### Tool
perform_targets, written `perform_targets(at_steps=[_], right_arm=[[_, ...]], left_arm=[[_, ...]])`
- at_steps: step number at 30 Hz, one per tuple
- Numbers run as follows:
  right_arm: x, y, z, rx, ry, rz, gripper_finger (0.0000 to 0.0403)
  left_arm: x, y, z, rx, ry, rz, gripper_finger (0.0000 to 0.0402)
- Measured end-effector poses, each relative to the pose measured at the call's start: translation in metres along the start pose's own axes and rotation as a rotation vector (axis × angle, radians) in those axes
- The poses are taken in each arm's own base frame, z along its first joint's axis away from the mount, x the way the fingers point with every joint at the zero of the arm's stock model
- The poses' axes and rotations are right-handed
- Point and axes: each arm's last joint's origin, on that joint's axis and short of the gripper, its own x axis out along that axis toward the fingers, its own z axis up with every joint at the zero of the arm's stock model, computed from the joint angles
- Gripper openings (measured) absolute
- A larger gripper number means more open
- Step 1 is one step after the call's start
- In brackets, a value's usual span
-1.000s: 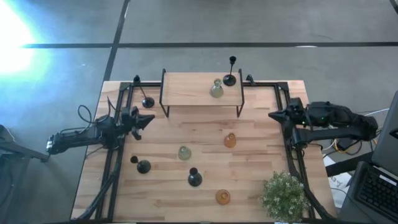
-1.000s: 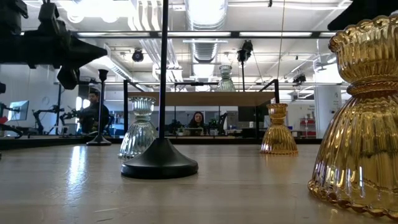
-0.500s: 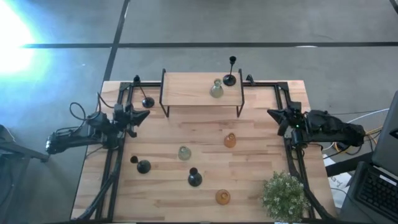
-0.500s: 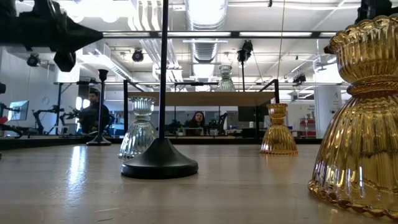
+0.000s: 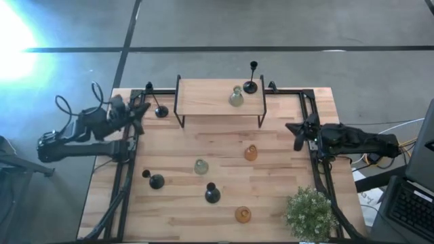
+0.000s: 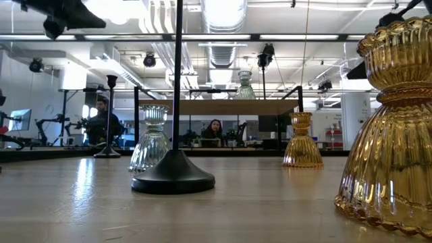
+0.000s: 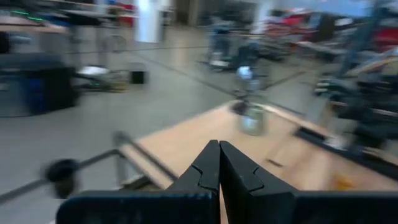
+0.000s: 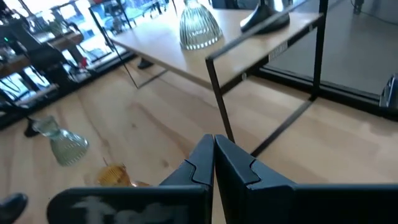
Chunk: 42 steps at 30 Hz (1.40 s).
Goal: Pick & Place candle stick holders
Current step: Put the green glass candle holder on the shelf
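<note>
**Q:** Candle stick holders, how many, and where?

**A:** Eight, seen from above. Four black holders: one (image 5: 251, 87) on the raised wooden shelf (image 5: 203, 98) at the back of the counter (image 5: 285, 169), one (image 5: 161, 112) just left of the shelf, and two (image 5: 156, 181) (image 5: 212, 195) at front left. Two pale-green glass holders: one (image 5: 236, 98) on the shelf, one (image 5: 201, 166) mid-counter. Two amber glass holders: one (image 5: 251, 153) in the middle, one (image 5: 243, 215) at the front, near a potted plant (image 5: 310, 210).

**Q:** What changed?

**A:** No holder has moved. The left tool (image 5: 141, 107) has swung back toward the rear left corner, near the black holder there. The right tool (image 5: 298, 134) has edged inward from the right rim. Both have their fingers pressed together, holding nothing.

**Q:** Anything unclear?

**A:** The left wrist view is blurred. At counter height, the nearest amber holder is cut off at the right edge, and a black stem runs out of the top.
</note>
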Motion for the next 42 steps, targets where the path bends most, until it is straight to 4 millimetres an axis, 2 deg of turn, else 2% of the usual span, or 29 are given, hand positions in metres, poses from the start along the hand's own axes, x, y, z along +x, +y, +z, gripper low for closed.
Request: perform_targets(at_steps=[3, 6, 10, 14, 23, 31, 37, 42], right_arm=[[0.003, -0.001, -0.005, -0.011, 0.016, -0.008, 0.0008], [0.006, -0.002, -0.01, -0.019, 0.03, -0.015, 0.0008], [0.01, -0.003, -0.018, -0.034, 0.052, -0.028, 0.0008], [0.014, -0.005, -0.025, -0.047, 0.071, -0.038, 0.0008], [0.021, -0.009, -0.042, -0.074, 0.114, -0.061, 0.0009], [0.021, -0.009, -0.041, -0.073, 0.112, -0.06, 0.0009], [0.021, -0.009, -0.041, -0.074, 0.113, -0.06, 0.0009], [0.021, -0.009, -0.042, -0.074, 0.114, -0.061, 0.0009]], left_arm=[[0.002, -0.004, 0.013, 0.046, 0.018, 0.001, 0.0005], [-0.002, -0.01, 0.028, 0.111, 0.074, -0.163, 0.0005], [-0.013, -0.014, 0.045, 0.138, 0.242, -0.378, 0.0005], [-0.022, -0.016, 0.053, 0.1, 0.434, -0.485, 0.0003], [-0.018, -0.031, 0.037, 0.195, 0.754, -0.586, 0.0002], [-0.04, -0.031, 0.017, 0.221, 1.089, -0.58, 0.0001], [-0.046, -0.04, 0.001, 0.27, 1.197, -0.589, 0.0001], [-0.043, -0.058, -0.009, 0.316, 1.219, -0.619, 0.0001]])
